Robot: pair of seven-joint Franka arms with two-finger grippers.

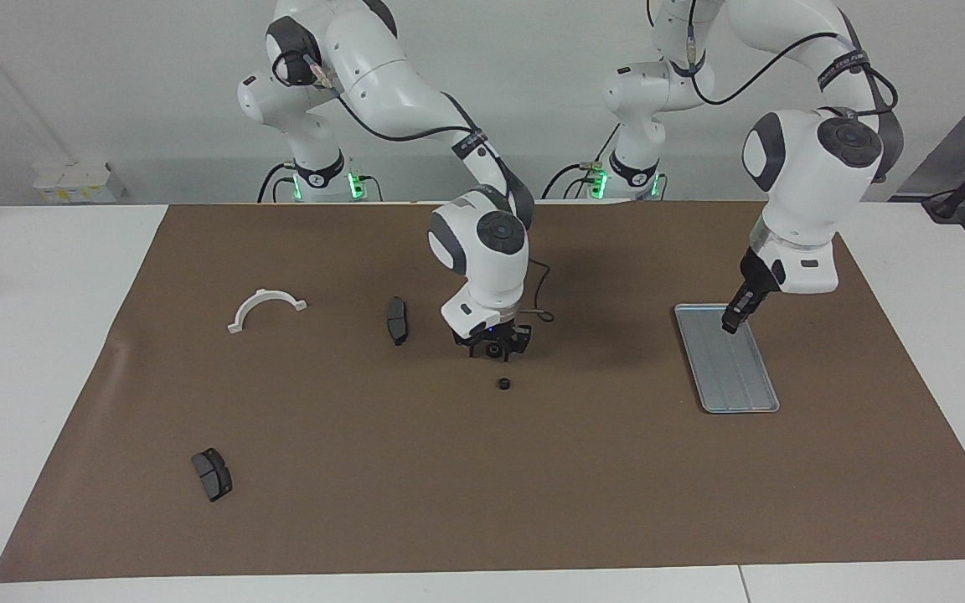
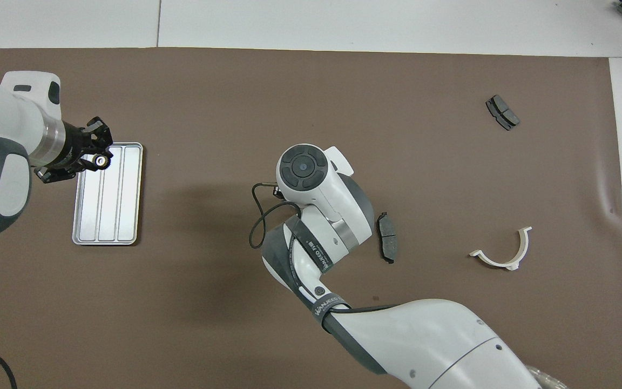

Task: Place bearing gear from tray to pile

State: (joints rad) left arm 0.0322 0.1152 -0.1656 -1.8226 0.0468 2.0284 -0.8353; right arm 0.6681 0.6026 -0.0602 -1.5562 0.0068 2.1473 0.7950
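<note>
Standing by the table here. Lowest in the facing view is a dark grey brake pad (image 1: 212, 474) lying alone on the brown mat (image 1: 365, 519).

Further up, about dead centre of the frame, a small black round part (image 1: 501, 383) sits on the mat. The right gripper (image 1: 495, 349) hangs low just above it in the frame, close to the mat and not touching that part. I honestly can't tell whether that gripper is open or shut. There's a dark blob right under it that could be another part or just the gripper itself.

The flat silver-grey ridged metal tray (image 1: 742, 389) lies at mid-height toward the left arm's end, and I see nothing lying on it. The left gripper (image 1: 731, 323) hovers over the tray's upper end, clear of the metal. From overhead its fingertips are clamped on a small round toothed bearing gear (image 2: 100, 160), pale rim and dark middle. So the gear is up in the air over the tray's corner, not on it. In the facing view the gear is too small to pick out.

Upper middle of the mat: a second dark brake pad (image 1: 397, 320) and a white plastic half-ring clamp (image 1: 266, 306).

Overhead, the right arm's wrist covers its own gripper and the black part completely.
</note>
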